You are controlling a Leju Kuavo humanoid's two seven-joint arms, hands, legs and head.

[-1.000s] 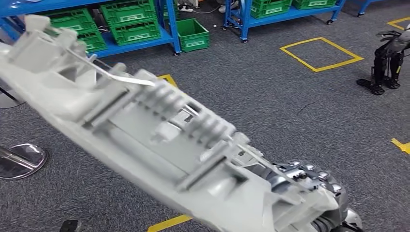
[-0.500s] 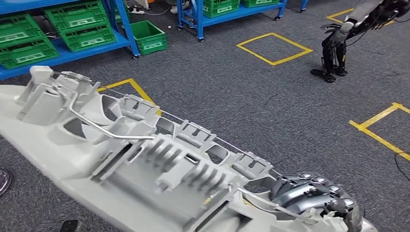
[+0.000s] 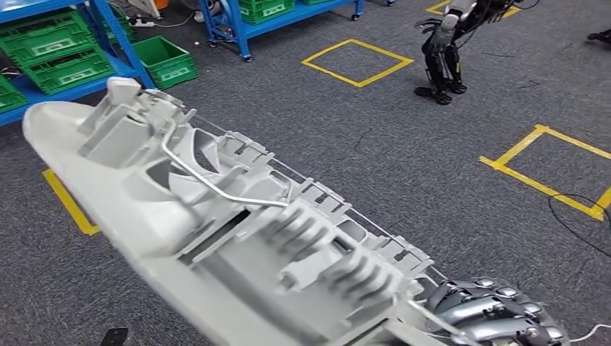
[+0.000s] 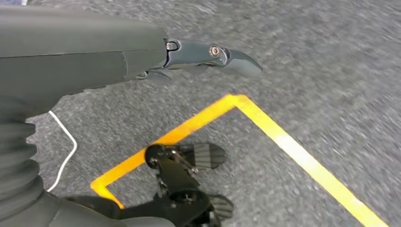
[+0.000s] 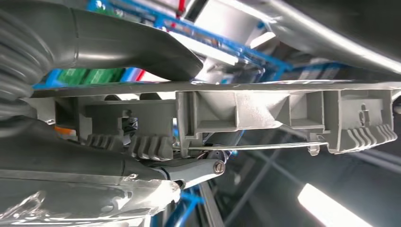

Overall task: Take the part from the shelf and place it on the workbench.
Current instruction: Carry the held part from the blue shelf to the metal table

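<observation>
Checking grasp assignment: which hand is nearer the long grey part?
Right. The right hand grips the near end of the grey part, fingers wrapped on it. The left hand hangs low over the carpet, by yellow floor tape, holding nothing.

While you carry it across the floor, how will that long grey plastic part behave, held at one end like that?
The part looks rigid: ribbed moulded plastic, holding its line. Probably light for its length, since it is hollow. With the right hand gripping only the near end, the far end may swing or lever against the grip. The thin wire rod on it seems easy to bend or snag.
</observation>
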